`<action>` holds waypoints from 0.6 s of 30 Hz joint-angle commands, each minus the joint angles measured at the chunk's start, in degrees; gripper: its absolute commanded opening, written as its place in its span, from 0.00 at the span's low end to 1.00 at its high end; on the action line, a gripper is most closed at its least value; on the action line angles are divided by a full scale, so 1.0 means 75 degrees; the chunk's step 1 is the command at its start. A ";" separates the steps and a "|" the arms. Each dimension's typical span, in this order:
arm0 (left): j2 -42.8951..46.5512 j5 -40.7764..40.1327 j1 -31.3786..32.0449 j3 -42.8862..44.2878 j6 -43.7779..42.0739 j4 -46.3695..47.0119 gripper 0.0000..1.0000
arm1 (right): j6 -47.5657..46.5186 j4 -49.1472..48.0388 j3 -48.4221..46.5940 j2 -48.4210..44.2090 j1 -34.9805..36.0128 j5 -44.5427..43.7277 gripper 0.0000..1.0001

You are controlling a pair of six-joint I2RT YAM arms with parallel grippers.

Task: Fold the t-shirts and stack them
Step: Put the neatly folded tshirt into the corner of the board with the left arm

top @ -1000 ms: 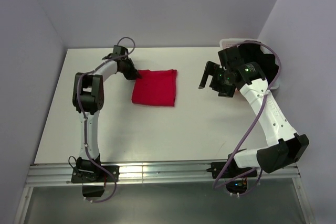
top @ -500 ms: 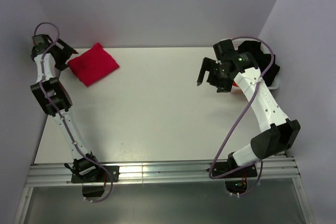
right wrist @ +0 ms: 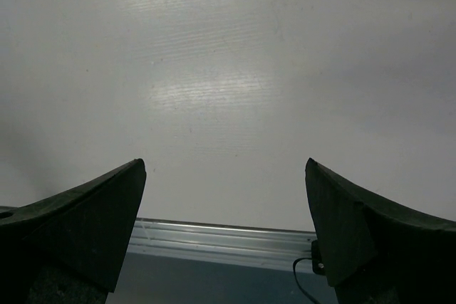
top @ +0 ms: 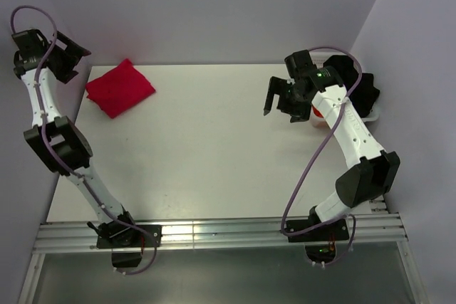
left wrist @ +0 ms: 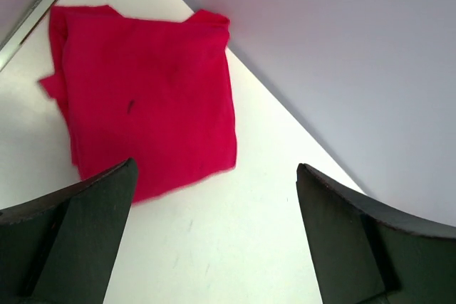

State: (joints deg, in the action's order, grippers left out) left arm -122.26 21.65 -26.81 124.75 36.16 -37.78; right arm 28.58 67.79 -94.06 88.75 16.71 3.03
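White table [top: 214, 169] bears 1 folded red t-shirt [top: 120, 88]; basket [top: 376, 112] mostly hidden.

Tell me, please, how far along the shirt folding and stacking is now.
Done: one red shirt lies folded at the far left corner of the table. In hand: nothing; the left hand and right hand are both open and empty, off the cloth. Left: any further shirts, likely from the basket half hidden behind the right arm, then stacking.
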 commanded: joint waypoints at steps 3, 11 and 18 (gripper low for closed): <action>0.2669 -0.0903 0.0758 -0.2121 -0.0578 0.0539 1.00 | -0.0330 -0.0671 0.0609 -0.0511 -0.0048 0.0240 1.00; 0.5598 -0.2054 0.2670 -0.3951 -0.0347 -0.0178 0.99 | -0.0494 -0.1608 0.2403 -0.1848 -0.0048 0.0545 1.00; 0.7078 -0.2839 0.3211 -0.4751 -0.0380 -0.0844 1.00 | -0.0436 -0.1902 0.3998 -0.3453 -0.0037 0.0943 1.00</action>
State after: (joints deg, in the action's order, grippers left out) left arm -71.18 5.04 -3.33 88.86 33.71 -41.87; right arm 25.82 56.60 -65.89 66.57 16.60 8.05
